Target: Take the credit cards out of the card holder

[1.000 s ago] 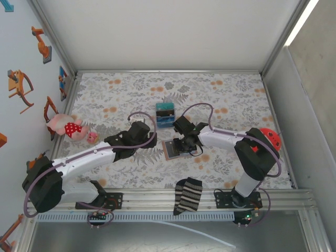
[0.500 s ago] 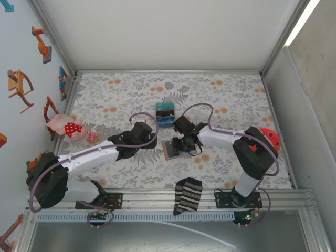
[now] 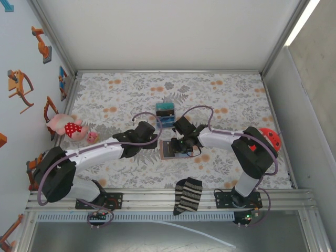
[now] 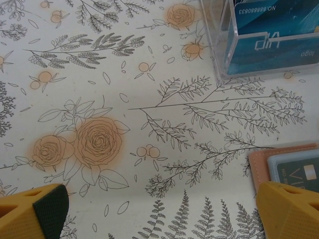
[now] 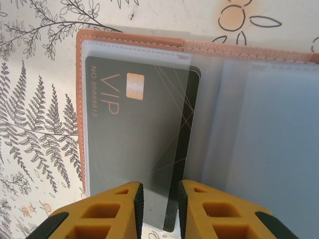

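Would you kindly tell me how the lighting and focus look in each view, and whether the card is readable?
Top external view: even, soft light, with a bright strip at upper right. Left wrist view: tablecloth print crisp, yellow fingers soft. Right wrist view: credit card lettering legible, though the clear sleeve of the card holder hazes its right side.

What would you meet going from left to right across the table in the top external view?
Pink plush toy → card holder → red spotted object.
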`<state>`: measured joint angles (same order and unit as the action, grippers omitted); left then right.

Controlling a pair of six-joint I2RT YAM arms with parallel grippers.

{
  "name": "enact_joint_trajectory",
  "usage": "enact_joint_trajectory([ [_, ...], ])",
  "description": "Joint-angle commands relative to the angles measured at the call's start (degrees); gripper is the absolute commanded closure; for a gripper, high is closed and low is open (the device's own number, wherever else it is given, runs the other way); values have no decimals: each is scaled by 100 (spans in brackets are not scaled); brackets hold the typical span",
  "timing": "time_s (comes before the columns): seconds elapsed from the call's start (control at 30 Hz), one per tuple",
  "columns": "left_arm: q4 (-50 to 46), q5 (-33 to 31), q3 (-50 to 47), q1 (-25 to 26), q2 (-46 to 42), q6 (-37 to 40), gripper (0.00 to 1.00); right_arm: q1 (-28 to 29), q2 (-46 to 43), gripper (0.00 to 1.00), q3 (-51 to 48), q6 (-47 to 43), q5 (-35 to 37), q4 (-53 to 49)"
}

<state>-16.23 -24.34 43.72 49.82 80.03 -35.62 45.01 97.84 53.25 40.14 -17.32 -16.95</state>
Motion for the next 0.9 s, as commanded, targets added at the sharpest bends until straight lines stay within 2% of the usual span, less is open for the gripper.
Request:
enact_joint_trajectory([
  [0.0, 74, 111, 146, 50, 193, 119, 3, -44, -45, 75, -88, 165, 121, -68],
  [0.5, 486, 591, 373, 184, 974, 487, 3, -45, -143, 77, -140, 257, 229, -105],
  [0.87, 349, 724, 459, 229, 1252, 559, 3, -50, -149, 78, -184, 297, 255, -64],
])
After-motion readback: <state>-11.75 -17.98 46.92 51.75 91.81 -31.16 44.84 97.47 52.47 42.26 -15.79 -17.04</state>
